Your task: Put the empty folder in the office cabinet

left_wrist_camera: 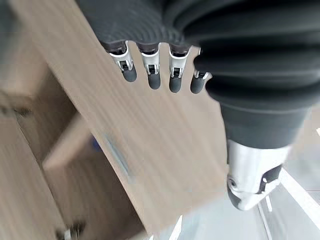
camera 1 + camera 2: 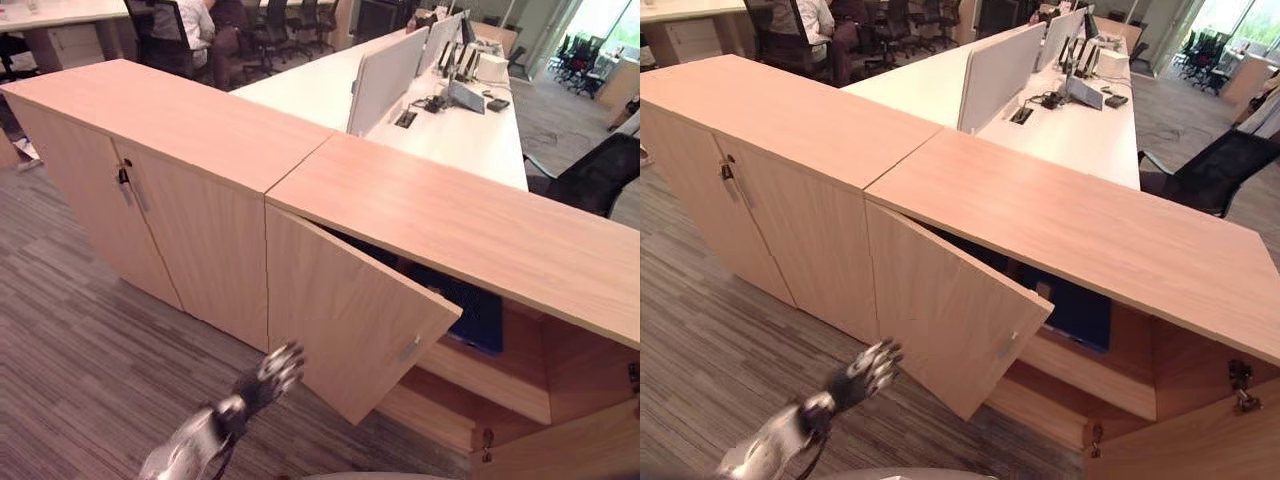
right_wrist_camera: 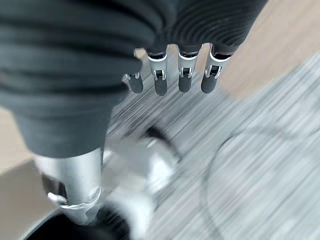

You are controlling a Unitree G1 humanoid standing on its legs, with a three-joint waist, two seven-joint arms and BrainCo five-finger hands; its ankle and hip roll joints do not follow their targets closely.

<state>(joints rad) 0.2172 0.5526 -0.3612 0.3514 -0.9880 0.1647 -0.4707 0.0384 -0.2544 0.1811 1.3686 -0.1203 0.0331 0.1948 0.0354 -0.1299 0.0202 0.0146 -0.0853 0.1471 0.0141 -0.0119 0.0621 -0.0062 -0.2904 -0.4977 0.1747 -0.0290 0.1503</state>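
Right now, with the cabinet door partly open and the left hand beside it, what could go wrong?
The left hand sits near the hinge side of the half-open cabinet door, fingers relaxed; a push there might slip off the edge. The blue folder lies on the shelf close behind the door, so if it sticks out, closing could catch it.

It was an open-plan office: low light-wood storage cabinets [image 2: 180, 150] stood before a long white desk [image 2: 330, 85] with grey divider screens [image 2: 385, 75], black swivel chairs [image 2: 270, 25] and grey striped carpet [image 2: 70, 330].
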